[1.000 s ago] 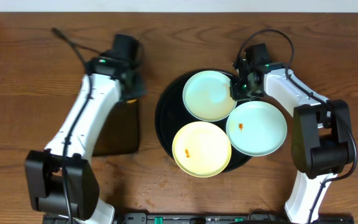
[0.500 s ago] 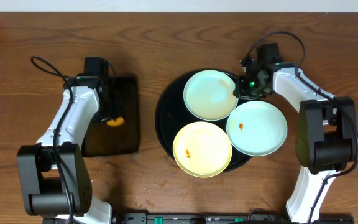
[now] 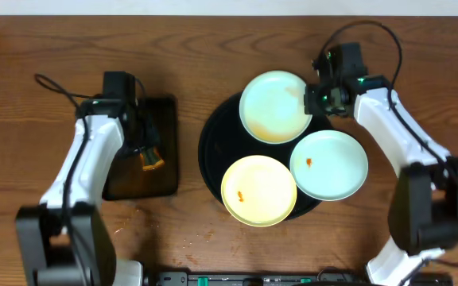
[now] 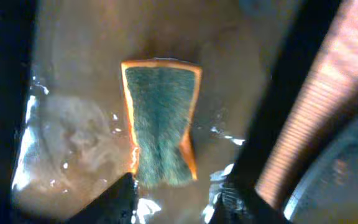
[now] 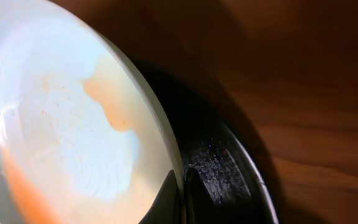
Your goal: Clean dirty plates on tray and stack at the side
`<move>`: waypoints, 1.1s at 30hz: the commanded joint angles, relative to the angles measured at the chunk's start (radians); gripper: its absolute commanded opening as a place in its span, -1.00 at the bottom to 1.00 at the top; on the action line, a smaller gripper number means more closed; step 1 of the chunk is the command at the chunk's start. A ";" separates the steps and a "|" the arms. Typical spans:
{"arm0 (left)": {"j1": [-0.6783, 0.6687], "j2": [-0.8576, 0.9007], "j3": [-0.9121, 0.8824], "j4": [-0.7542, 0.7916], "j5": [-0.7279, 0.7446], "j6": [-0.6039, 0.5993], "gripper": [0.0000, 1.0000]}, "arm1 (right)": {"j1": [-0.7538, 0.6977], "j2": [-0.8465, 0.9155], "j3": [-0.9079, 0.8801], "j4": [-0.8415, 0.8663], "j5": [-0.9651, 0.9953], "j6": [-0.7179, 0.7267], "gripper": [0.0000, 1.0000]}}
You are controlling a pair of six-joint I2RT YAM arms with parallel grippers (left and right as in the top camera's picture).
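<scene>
The right gripper [image 5: 180,182] has its jaws pinched tight on the right-hand rim of the far blue plate [image 3: 275,107]. That plate carries pale orange smears and overhangs the far edge of the round black tray [image 3: 211,147]. The yellow plate [image 3: 258,191] and the other blue plate [image 3: 328,164] lie flat on the tray, each with a small orange spot.

The left gripper [image 4: 178,183] stands partly open over the small rectangular tray [image 3: 161,111], holding nothing. A sponge [image 4: 160,124] lies on the wet surface, its near end between the fingertips. It lies green side up, with its long axis pointing away from the jaws.
</scene>
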 commanded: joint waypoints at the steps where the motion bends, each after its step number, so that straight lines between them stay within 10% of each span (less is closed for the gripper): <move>1: 0.005 -0.124 0.008 -0.007 0.025 0.008 0.28 | 0.067 -0.089 0.007 -0.003 0.190 -0.008 -0.98; 9: 0.005 -0.233 0.008 -0.014 0.024 0.008 0.65 | 0.229 -0.146 0.007 -0.003 0.503 -0.040 -0.98; 33: 0.004 -0.233 0.008 -0.018 0.024 0.008 0.69 | 0.384 -0.150 0.007 0.073 0.771 -0.260 -0.98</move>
